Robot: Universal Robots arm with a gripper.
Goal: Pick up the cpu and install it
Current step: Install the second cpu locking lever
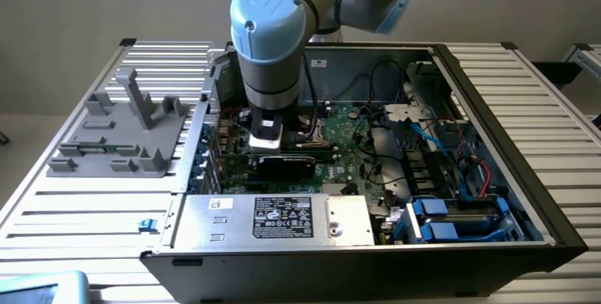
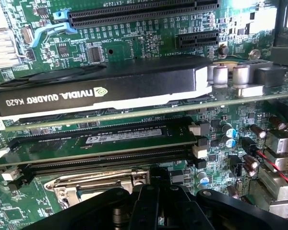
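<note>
One arm (image 1: pixel 267 51): reaches into the open computer case (image 1: pixel 526 170), centre frame.
Gripper (image 2: pixel 151 203): fingers together, low over the socket frame (image 2: pixel 93 184), empty.
Cpu: hidden beneath; cannot tell.

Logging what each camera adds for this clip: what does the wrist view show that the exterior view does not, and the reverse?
Wrist view alone: the lettering NVIDIA QUADRO K620 on the graphics card, a memory stick seated in its slot, the metal socket frame and the shut gripper just beside it.

Exterior view alone: the open computer case, the labelled silver box, a grey fixture on the slatted table and the blue-jointed arm.

Both: the green motherboard and the black card.
</note>
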